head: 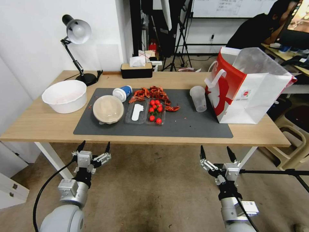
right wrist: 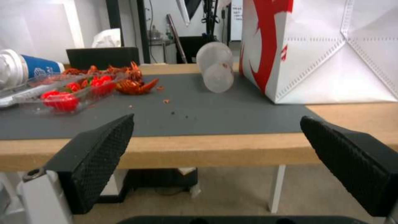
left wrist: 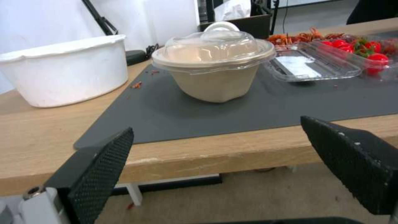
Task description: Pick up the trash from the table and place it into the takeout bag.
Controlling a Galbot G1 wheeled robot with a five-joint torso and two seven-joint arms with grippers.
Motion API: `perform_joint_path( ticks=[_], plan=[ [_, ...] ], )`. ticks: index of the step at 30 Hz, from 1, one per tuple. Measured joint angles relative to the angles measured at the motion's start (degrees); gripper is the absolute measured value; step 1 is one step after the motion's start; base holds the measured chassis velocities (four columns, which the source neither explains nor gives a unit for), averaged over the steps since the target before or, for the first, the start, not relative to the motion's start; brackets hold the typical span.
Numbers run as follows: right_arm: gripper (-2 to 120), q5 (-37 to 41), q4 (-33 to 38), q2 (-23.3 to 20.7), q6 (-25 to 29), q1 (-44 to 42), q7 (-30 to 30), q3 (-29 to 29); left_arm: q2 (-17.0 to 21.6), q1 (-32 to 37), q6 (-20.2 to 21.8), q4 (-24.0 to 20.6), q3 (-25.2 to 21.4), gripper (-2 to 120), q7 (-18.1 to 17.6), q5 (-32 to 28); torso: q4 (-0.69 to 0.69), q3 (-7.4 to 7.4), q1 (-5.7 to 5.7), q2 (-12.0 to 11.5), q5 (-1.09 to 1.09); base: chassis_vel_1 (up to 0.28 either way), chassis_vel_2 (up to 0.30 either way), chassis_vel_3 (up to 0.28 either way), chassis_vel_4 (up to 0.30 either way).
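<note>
Nearest the robot, both pincers hang below the front edge of the long light-wood table (head: 42, 124), fingers spread wide and pinching nothing: the left gripper (head: 94, 149) under the table's left half, the right gripper (head: 218, 154) under its right half.

Just past the edge, on the dark grey mat (head: 193, 124), the lidded beige paper bowl (head: 108, 109) stands upright straight ahead of and above the left gripper, so that arm looks the nearer one for it. Beside it lie 2 clear plastic trays (head: 145, 112), 1 holding red cherry tomatoes (head: 155, 110).

Farther back lie the red crayfish shells (head: 154, 94) and the blue white-lidded paper cup (head: 122, 93), tipped on its side with its lid toward the bowl.

The clear plastic cup (head: 198, 98) lies ahead of the right gripper, its long axis running front to back, just beside the white-and-red paper takeout bag (head: 248, 87), which stands open-mouthed at the right end.
</note>
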Motion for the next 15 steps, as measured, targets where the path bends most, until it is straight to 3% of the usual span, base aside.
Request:
perform_joint_path(
  ticks=[15],
  plan=[
    [100,0.23,-5.07,2.05,0.54,0.85,2.76,-3.95,0.75,-0.11,-0.33,0.23,-0.16,100,0.0,-0.16,0.0,0.0,0.01,-0.01,0.0,0.0,0.0,0.0,0.0]
  ],
)
